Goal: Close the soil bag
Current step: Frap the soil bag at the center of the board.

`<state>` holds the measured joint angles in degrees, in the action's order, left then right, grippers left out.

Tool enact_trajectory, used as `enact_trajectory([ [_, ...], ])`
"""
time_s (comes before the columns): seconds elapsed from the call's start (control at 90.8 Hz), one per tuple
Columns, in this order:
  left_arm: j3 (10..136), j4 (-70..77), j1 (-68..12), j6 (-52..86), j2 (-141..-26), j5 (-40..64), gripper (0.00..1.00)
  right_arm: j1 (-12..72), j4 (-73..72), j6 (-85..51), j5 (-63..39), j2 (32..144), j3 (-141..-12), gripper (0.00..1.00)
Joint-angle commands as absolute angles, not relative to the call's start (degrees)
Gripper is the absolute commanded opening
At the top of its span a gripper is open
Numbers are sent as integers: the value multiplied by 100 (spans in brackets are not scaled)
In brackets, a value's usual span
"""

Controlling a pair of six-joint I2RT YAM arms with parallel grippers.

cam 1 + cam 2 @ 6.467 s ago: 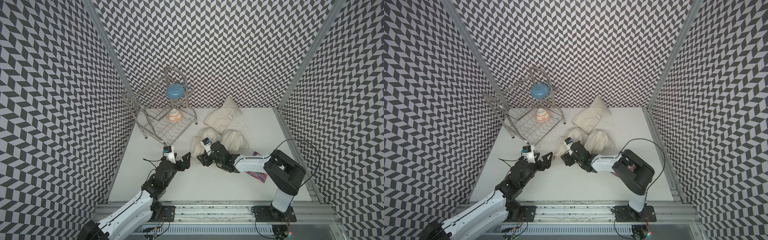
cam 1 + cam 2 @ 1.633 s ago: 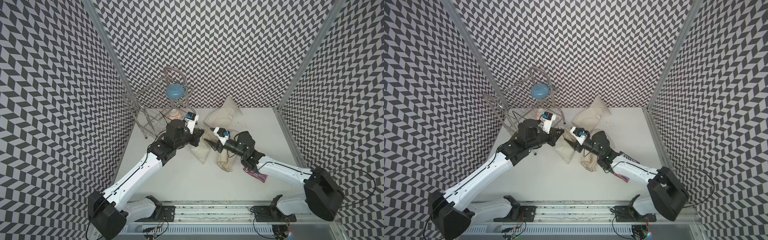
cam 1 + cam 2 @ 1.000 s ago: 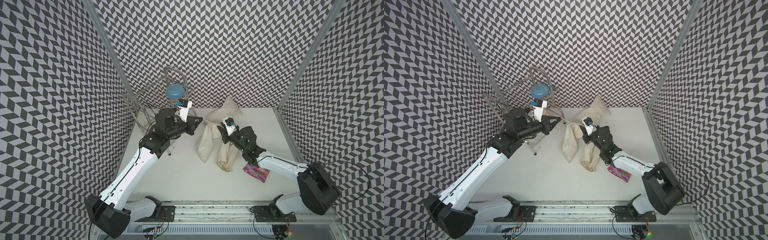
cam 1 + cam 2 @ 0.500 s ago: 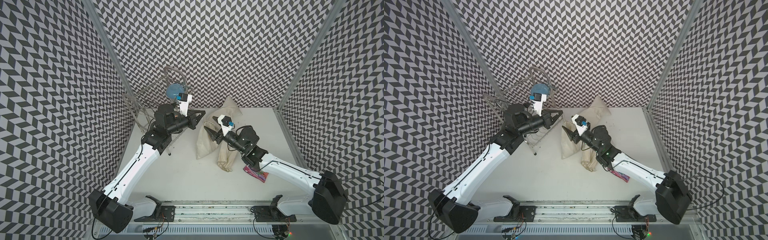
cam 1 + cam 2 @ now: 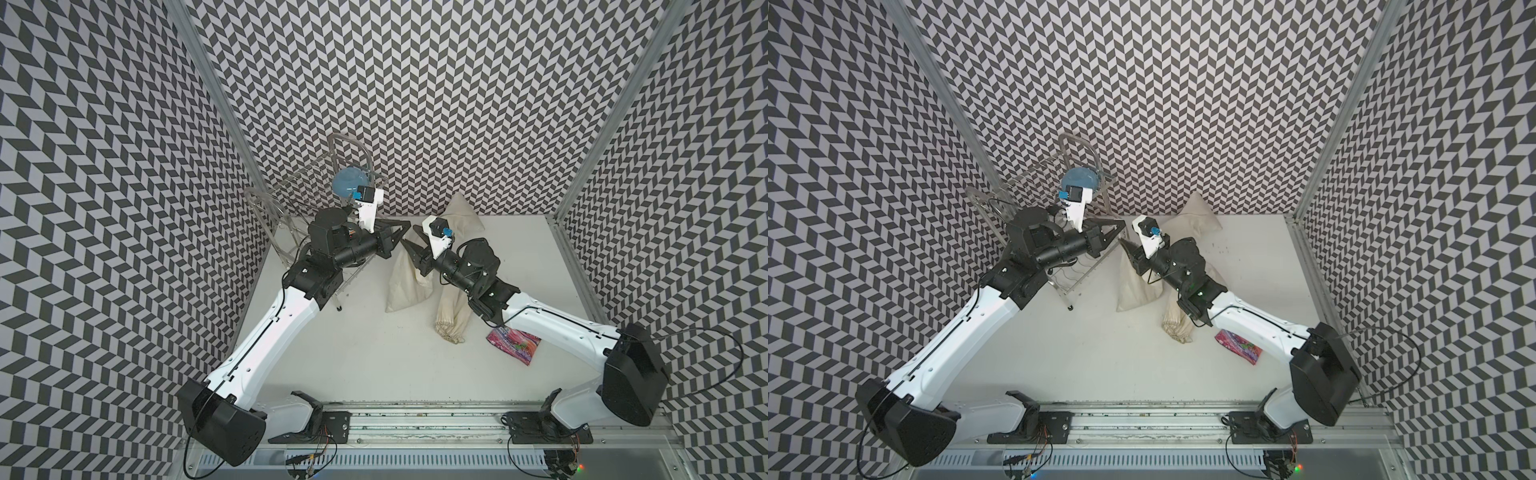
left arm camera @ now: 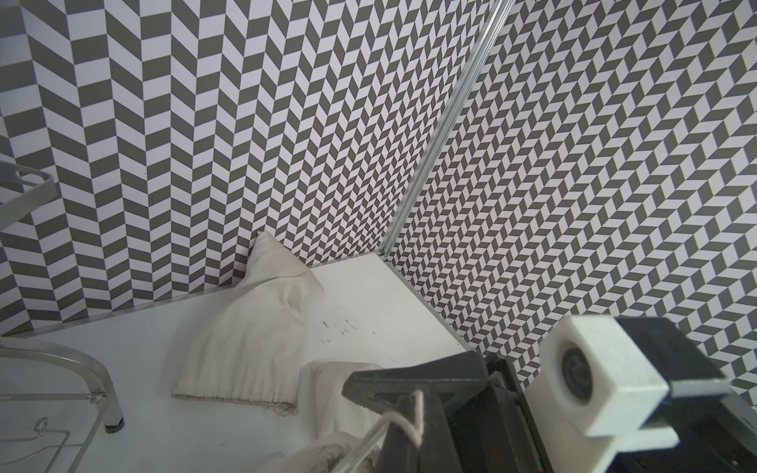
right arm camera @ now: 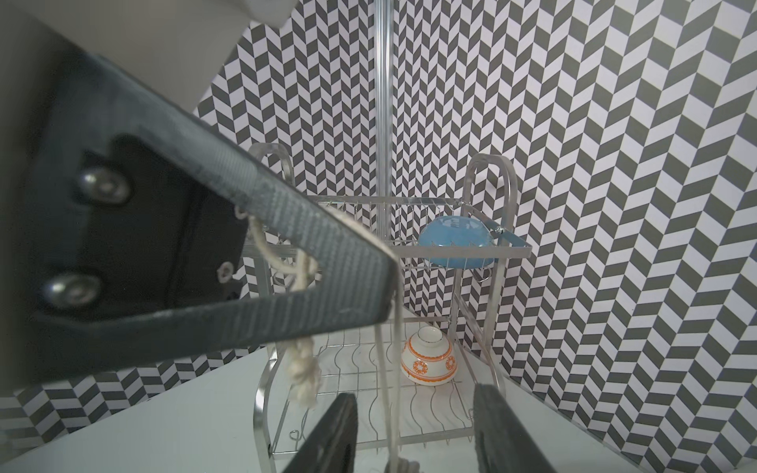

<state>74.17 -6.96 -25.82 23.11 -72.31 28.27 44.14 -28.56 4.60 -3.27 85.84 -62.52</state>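
The soil bag (image 5: 406, 279) (image 5: 1136, 286) is a cream cloth sack. It hangs above the white table with its neck gathered to a point, seen in both top views. My left gripper (image 5: 400, 233) (image 5: 1118, 231) (image 6: 411, 413) is shut on the bag's drawstring (image 6: 417, 409) (image 7: 388, 368) above the neck. The string's knotted end (image 7: 304, 379) hangs from that gripper. My right gripper (image 5: 409, 246) (image 5: 1126, 249) (image 7: 415, 395) is open just under the left one's tip. The string runs down between its fingers (image 7: 336, 430) without being clamped.
A wire dish rack (image 5: 299, 199) stands at the back left with a blue bowl (image 5: 348, 186) on top and an orange-patterned bowl (image 7: 428, 360) below. Another cloth bag (image 5: 459, 215) leans on the back wall. A third bag (image 5: 452, 316) lies under the right arm, next to a colourful packet (image 5: 514, 344).
Over the last second my right gripper has swung left from the soil bag's neck to the string under the left gripper's tip. The left gripper has kept hold of the string.
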Motion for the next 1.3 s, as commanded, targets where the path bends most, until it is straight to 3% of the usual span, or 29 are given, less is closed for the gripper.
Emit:
enact_trajectory([
  [0.0, 7666, -295, -2565, 2312, -7091, 2901, 0, 4447, -2912, 357, -179, 8686, -6385, 47],
  [0.088, 7663, -263, -2566, 2312, -7040, 2903, 0, 4448, -2649, 369, 46, 8888, -6582, 39],
  [0.22, 7826, -458, -2501, 2222, -6797, 2687, 0, 4398, -1937, 435, 1348, 9229, -6752, 26],
  [0.474, 8461, -1228, -1737, 1959, -6242, 2307, 0, 3334, -1255, 469, 2838, 9429, -5870, 22],
  [0.705, 8695, -1351, -1050, 1952, -5960, 2202, 0, 2669, -1002, 407, 2822, 9153, -5655, 22],
  [0.936, 8890, -1447, -960, 1952, -5896, 2439, 0, 2709, -1223, 339, 1798, 8401, -5747, 29],
  [1.047, 8735, -1431, -960, 1938, -5801, 2510, 0, 2698, -1564, 377, 2238, 8862, -5485, 31],
  [1.135, 8466, -1365, -961, 1951, -5700, 2528, 0, 2683, -1533, 373, 2659, 9489, -5413, 26],
  [1.289, 8262, -1327, -953, 1940, -5611, 2410, 0, 2672, -1678, 225, 2644, 9863, -5347, 24],
])
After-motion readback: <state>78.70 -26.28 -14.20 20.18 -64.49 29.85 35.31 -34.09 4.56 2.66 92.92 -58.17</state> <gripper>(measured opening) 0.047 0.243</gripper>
